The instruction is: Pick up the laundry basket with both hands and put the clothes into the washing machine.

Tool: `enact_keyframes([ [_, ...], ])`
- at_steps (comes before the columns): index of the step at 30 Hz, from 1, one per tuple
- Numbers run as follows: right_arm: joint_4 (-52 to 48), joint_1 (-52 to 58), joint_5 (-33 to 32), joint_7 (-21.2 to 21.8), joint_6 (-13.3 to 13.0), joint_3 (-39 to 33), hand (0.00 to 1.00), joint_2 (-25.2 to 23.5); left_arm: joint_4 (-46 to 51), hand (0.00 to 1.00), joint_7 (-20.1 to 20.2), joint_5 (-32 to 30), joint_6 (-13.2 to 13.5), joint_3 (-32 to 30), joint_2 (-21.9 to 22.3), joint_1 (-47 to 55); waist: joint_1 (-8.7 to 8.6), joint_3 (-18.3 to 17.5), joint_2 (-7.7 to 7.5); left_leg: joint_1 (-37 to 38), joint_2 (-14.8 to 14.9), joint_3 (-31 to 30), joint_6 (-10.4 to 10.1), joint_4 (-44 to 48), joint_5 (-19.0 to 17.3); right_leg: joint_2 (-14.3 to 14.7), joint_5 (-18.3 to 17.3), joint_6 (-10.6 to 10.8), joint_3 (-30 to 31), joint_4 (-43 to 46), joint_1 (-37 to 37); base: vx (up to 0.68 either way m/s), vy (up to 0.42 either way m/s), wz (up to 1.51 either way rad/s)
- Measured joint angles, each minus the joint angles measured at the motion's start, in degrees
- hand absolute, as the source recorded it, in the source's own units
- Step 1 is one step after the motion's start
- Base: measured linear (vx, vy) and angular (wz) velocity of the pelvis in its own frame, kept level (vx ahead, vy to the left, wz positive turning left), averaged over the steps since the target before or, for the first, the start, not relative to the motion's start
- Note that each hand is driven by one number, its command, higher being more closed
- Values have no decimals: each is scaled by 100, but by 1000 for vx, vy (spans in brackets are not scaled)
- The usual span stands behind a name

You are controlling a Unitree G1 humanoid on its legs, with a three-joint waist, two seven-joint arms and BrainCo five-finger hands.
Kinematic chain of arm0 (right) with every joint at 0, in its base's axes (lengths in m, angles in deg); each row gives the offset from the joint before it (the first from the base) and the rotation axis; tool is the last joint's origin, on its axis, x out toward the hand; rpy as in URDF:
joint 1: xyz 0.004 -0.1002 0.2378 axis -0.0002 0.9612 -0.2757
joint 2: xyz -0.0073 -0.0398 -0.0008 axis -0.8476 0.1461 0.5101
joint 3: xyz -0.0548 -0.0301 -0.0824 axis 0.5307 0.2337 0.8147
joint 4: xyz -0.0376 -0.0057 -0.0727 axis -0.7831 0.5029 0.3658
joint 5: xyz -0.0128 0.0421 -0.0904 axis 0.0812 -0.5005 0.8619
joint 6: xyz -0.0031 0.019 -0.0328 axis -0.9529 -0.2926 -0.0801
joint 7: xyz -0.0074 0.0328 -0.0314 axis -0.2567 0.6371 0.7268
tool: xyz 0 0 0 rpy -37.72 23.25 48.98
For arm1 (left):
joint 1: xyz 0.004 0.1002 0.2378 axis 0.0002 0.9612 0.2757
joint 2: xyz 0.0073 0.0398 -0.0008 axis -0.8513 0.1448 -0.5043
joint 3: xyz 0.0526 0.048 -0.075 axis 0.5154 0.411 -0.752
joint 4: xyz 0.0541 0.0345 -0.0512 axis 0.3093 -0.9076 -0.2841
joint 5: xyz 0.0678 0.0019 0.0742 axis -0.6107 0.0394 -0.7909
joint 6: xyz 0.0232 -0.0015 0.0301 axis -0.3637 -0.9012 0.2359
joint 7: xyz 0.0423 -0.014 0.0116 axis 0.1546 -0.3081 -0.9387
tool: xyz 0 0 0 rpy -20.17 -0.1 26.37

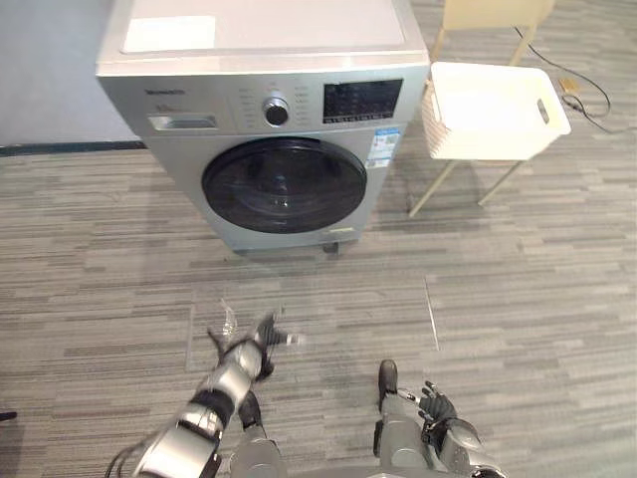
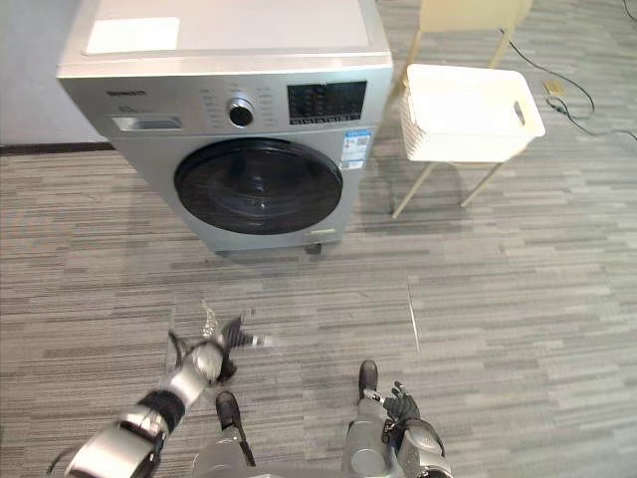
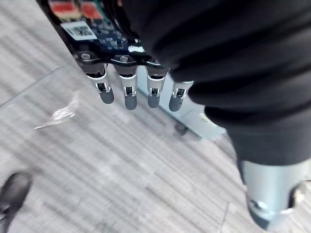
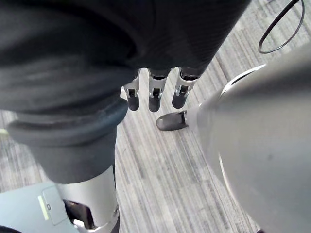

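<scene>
Much floor [image 1: 328,289] lies between the left robot hand [image 1: 246,351] and washing machine [image 1: 179,159].

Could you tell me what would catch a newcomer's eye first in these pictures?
The silver washing machine, its dark round door shut, stands in the middle. To its right a white laundry basket sits on a pale wooden chair. The left hand hovers open before the machine; the right hand hangs low.

Front of washing machine [image 1: 269,129]: round dark door [image 1: 285,185] closed flush, way inside blocked. Broad bare floor [image 1: 328,289] before washing machine. White basket [image 1: 495,110] just right of washing machine on pale chair [image 1: 493,12], top open; splayed legs [image 1: 432,189] stand under it
</scene>
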Motion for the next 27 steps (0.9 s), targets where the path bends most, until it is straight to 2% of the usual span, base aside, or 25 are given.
enact_keyframes([
  [4,7,-9,1,-70,-4,45,0,0,-187,0,-19,-69,12,-1016,269,778,133,-134,159,18,-2,-210,5,-15,0,-17,-95,57,-204,0,184,22,-7,23],
  [7,130,-23,18,-88,-9,120,0,1,-124,0,-255,31,78,-1777,443,1120,228,-177,207,26,0,-539,40,79,-46,-36,-257,67,-589,1,556,58,0,61],
  [8,237,7,116,-101,-8,118,0,-4,-27,0,-340,206,130,-2097,527,1285,366,-170,200,-198,-4,-791,117,533,-271,-59,-460,169,-712,37,791,56,16,100],
  [9,271,38,171,-103,-2,120,0,-5,13,0,-384,241,152,-2234,592,1376,411,-169,204,-377,-29,-919,190,889,-406,-75,-597,242,-763,94,908,55,44,172],
  [10,299,126,229,-135,5,102,0,77,40,0,-501,549,260,-2404,686,1529,502,-164,213,-850,-157,-896,467,1662,-597,-219,-838,315,-1231,219,1255,78,81,191],
  [11,300,157,232,-167,4,91,0,117,41,0,-527,667,268,-2471,686,1546,491,-175,230,-1019,-203,-815,496,1921,-613,-269,-882,322,-1517,248,1400,100,106,226],
  [12,367,126,234,-220,5,67,0,182,27,0,-588,750,271,-2515,652,1569,594,-173,233,-1177,-222,-585,606,2125,-674,-326,-895,328,-1868,306,1548,95,137,154],
  [14,460,-72,234,-293,-11,-161,0,206,-44,0,-634,1022,245,-2920,639,1854,1002,-164,115,-1350,-370,-375,859,2445,-851,-500,-910,327,-2308,337,1811,122,149,108],
  [15,461,-136,234,-314,-23,-210,0,202,-58,0,-633,1063,238,-3028,638,1960,1026,-160,100,-1411,-464,-491,894,2547,-917,-540,-904,325,-2436,342,1927,176,160,112],
  [16,457,-195,223,-327,-19,-371,0,197,-113,0,-632,1211,240,-3158,638,2136,1037,-163,104,-1489,-606,-662,982,2808,-1140,-620,-901,330,-2749,449,2172,183,195,122],
  [17,513,-189,214,-333,-19,-577,0,241,-193,0,-610,1369,237,-3220,771,2270,1086,-185,186,-1524,-690,-866,1045,3018,-1434,-739,-908,336,-2935,956,2229,154,205,119],
  [18,531,-179,190,-337,-11,-680,0,247,-231,0,-590,1462,238,-3229,847,2372,1105,-226,285,-1469,-765,-960,1073,3082,-1555,-884,-907,335,-2939,1375,2214,182,276,102],
  [19,515,-125,160,-335,4,-788,0,231,-259,0,-576,1573,238,-3242,951,2608,1104,-222,273,-1278,-910,-1095,1154,3079,-1680,-1288,-823,211,-2789,2512,1992,159,242,78],
  [20,482,-116,157,-336,11,-798,0,195,-258,0,-570,1595,238,-3248,984,2682,1099,-213,262,-1183,-992,-1194,1208,3060,-1717,-1463,-629,-65,-2593,3112,1809,197,266,104],
  [21,434,-74,157,-329,20,-790,0,49,-242,0,-562,1685,236,-3238,1005,2733,1083,-203,276,-1028,-1071,-1487,1269,3004,-1753,-1471,-605,-482,-1840,4226,1320,204,191,100],
  [22,435,-44,156,-321,22,-783,0,-110,-235,0,-560,1722,237,-3251,1012,2728,1057,-175,274,-931,-1120,-1740,1291,2924,-1755,-1194,-1115,-363,-1311,4942,911,324,211,154],
  [23,434,-77,130,-317,11,-713,0,-355,-202,0,-555,1725,238,-3286,978,2722,967,-156,119,-625,-1269,-2087,1370,2650,-1706,-617,-1938,-321,-745,5500,383,301,142,129],
  [25,401,-43,108,-316,3,-583,0,-410,-78,0,-511,1715,239,-3333,960,2713,950,-150,51,-396,-1376,-2217,1425,2499,-1676,-291,-2282,-366,-552,5407,126,232,57,90],
  [27,103,146,106,-315,-29,-455,0,-419,103,0,-496,1697,268,-3330,988,2568,930,-160,97,-186,-1596,-2688,1473,2393,-1706,252,-2539,-350,-114,4757,-294,243,-41,125],
])
